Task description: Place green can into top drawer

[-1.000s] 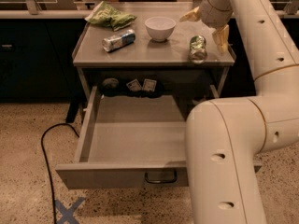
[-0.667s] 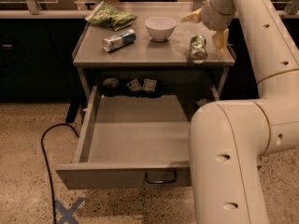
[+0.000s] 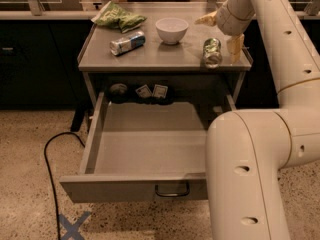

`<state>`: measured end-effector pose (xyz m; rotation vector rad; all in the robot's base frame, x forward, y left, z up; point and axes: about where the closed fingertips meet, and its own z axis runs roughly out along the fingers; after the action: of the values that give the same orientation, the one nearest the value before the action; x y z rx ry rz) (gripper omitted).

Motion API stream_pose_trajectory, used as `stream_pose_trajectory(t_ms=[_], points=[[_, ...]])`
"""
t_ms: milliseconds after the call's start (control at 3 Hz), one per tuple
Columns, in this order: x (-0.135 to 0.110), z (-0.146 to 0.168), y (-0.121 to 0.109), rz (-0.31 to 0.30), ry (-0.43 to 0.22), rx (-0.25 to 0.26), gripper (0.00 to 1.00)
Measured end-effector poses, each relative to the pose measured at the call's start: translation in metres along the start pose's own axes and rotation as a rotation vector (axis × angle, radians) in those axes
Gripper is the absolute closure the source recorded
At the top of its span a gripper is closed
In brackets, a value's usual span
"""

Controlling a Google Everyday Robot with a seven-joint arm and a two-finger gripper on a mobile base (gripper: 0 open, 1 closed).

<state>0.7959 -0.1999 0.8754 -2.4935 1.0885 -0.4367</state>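
Single cam is looking down from high up, in front of the bench (image 3: 150, 59), facing the open top drawer (image 3: 130, 189) at mid range. The robot's arm (image 3: 245, 174) is filling the near right. The end effector (image 3: 220, 33), fingers spread, is hanging over the bench's right rear, top right of frame.

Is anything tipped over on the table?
Yes. The green can lies on its side near the table's right edge, beside the open gripper. The blue-and-white can also lies on its side, left of the bowl. Nothing looks spilled.
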Motion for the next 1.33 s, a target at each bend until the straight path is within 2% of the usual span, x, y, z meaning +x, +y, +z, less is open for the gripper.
stream_pose_trajectory(t_ms=[667,1333], points=[[0.002,0.026,0.016,0.009,0.017,-0.098,0.00],[0.003,0.036,0.016,0.018,0.014,-0.097,0.00]])
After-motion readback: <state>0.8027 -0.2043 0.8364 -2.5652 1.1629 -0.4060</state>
